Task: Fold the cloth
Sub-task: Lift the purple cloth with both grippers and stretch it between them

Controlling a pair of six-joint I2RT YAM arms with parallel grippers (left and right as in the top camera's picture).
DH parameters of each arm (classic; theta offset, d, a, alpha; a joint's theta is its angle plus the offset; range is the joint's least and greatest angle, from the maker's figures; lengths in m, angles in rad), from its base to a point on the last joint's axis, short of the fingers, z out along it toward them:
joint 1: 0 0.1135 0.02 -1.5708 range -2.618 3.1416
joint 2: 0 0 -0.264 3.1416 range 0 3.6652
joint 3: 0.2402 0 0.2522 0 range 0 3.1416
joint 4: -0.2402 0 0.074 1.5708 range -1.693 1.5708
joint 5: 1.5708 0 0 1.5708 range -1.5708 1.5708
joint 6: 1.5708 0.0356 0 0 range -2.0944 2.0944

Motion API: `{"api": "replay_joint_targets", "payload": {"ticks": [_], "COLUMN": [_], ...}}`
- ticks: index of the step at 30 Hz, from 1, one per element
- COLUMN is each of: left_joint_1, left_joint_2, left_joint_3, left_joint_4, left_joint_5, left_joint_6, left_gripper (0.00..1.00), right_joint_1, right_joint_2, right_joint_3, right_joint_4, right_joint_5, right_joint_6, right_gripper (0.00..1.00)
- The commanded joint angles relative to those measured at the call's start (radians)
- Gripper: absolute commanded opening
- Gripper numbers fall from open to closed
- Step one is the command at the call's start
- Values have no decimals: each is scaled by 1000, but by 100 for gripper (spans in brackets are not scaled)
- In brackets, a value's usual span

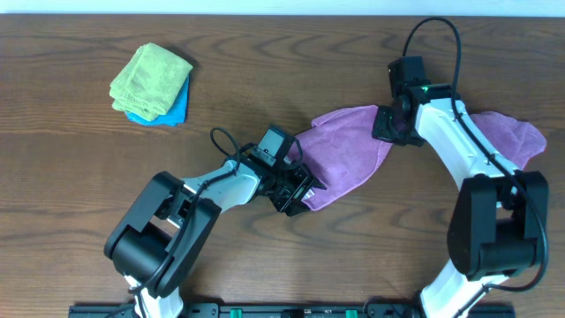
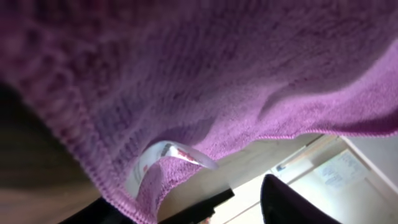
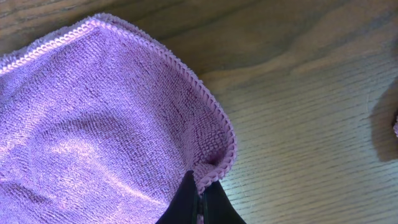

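The purple cloth lies stretched between my two grippers at the table's middle. My right gripper is shut on its far right corner; in the right wrist view the fingers pinch the hem of the cloth. My left gripper is at the cloth's near left corner. In the left wrist view the cloth hangs over the camera, with its white tag at the edge. The left fingers stand apart, and the hem drapes over the left one.
A second purple cloth lies at the right, partly under my right arm. A lime-green cloth sits on a blue cloth at the far left. The table is dark wood.
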Motion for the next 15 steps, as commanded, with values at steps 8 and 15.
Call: {"api": "replay_joint_targets", "payload": {"ticks": [8, 15], "left_joint_1": [-18, 1], "left_joint_2": [14, 14], "left_joint_3": [-7, -6], "left_joint_4": [-16, 2], "left_joint_5": [-126, -92], "left_joint_6": [11, 113], "left_gripper": [6, 6], "right_joint_1": [-5, -5], "right_joint_2": [-20, -20], "right_joint_3": [-3, -3], "right_joint_4": [-1, -22], "right_joint_5": [-24, -27], "right_joint_6": [5, 4], "right_gripper": [1, 1]}}
